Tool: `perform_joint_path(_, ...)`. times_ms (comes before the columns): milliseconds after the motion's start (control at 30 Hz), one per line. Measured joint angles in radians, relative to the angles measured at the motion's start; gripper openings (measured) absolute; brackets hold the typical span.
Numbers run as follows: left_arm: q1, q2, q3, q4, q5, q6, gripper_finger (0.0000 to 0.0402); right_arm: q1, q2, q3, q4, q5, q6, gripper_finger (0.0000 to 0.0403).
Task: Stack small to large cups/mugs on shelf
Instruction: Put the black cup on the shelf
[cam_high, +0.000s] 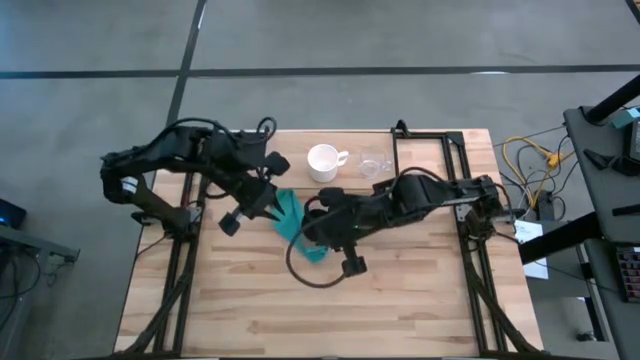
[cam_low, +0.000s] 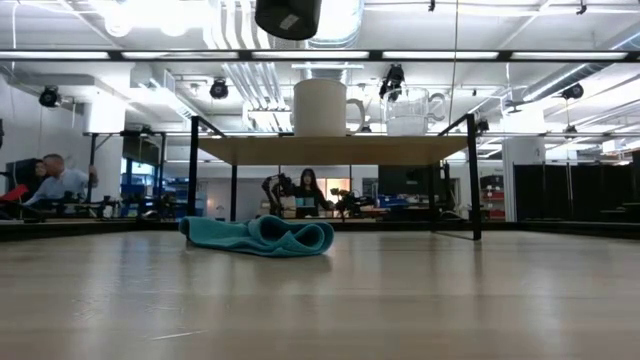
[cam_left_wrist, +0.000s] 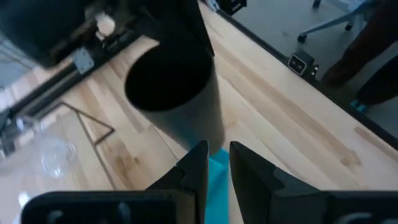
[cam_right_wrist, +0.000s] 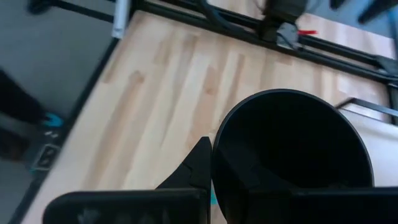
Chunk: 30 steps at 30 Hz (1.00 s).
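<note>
Right pincer (cam_right_wrist: 214, 168) grips the black cup (cam_right_wrist: 292, 155) by its rim; left pincer (cam_left_wrist: 217, 168), narrow and empty, is just left of the table's centre.

Both arms are dark, near-black, built of rounded jointed segments. The left arm (cam_high: 190, 160) carries a small white patch near its shoulder end, at about nine o'clock on the table, and loose black cables looping over its upper joints. The right arm (cam_high: 420, 195) has a black cable hanging off in a wide loop towards six o'clock. The left pincer (cam_left_wrist: 216, 163) has two flat, angular black fingers with bevelled tips. The right pincer (cam_right_wrist: 211, 168) shows one similar pointed black finger (cam_right_wrist: 198, 163).
</note>
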Motion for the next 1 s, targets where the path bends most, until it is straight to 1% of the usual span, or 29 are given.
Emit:
perform_joint_path(100,-0.003,0.009,0.001,0.032,-0.002,0.004,0.0052,-0.008,0.0,0.0,-0.006,-0.065,-0.048,0.0009)
perform_joint_path(200,-0.006,0.01,0.001,0.051,-0.003,0.042,0.0052,-0.017,0.002,-0.001,-0.006,-0.116,-0.112,0.0009)
perform_joint_path(400,-0.019,0.011,0.0,0.107,-0.001,0.069,0.0052,-0.041,0.002,-0.001,-0.007,-0.122,-0.201,0.0009)
perform_joint_path(600,-0.038,0.019,0.001,0.113,0.002,0.105,0.0052,-0.082,0.002,-0.001,-0.004,-0.147,-0.234,0.0008)
perform_joint_path(767,-0.048,0.034,-0.001,0.104,0.002,0.114,0.0052,-0.104,0.002,-0.001,0.007,-0.234,-0.256,0.0008)
perform_joint_path(1000,-0.075,0.064,-0.001,0.105,0.002,0.229,0.0052,-0.11,0.002,-0.001,0.032,-0.343,-0.259,0.0008)
